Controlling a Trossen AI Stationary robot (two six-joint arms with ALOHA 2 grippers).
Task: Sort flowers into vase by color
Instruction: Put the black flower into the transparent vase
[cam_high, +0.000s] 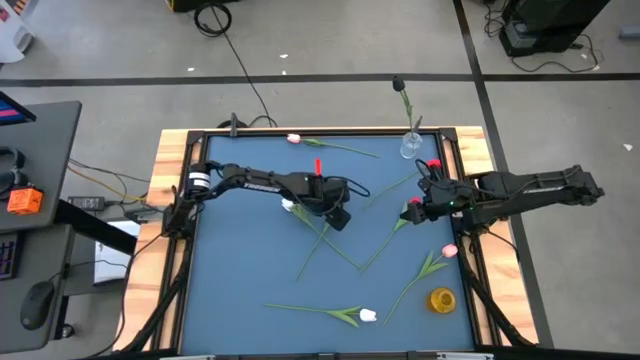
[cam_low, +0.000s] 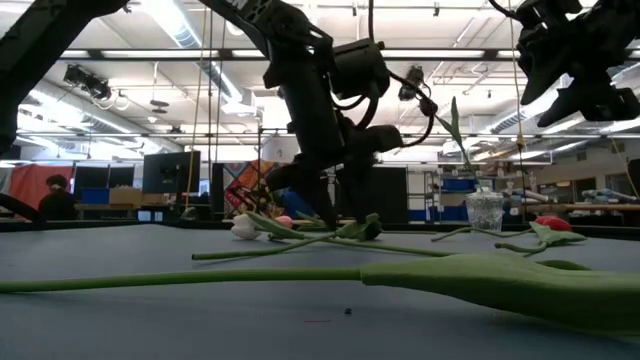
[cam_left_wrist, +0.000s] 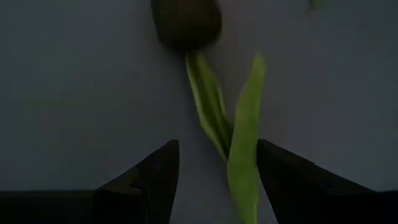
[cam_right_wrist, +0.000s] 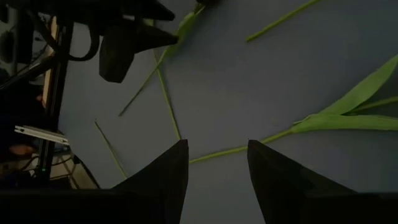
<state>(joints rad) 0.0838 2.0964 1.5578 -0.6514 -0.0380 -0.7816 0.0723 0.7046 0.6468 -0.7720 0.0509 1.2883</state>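
Blue mat carries scattered flowers; one already stands in the glass vase. Left of the vase, the left gripper straddles a dark tulip's stem, fingers apart. Right gripper hovers open nearby. Stems look light and bendy: pinch mid-stem.

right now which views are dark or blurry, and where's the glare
Left wrist view: dim, the dark tulip head blurred. Right wrist view: dim too, its fingers nearly black. Low view: bright ceiling lights turn the arms to silhouettes, and the near stem is soft. High view: evenly lit.
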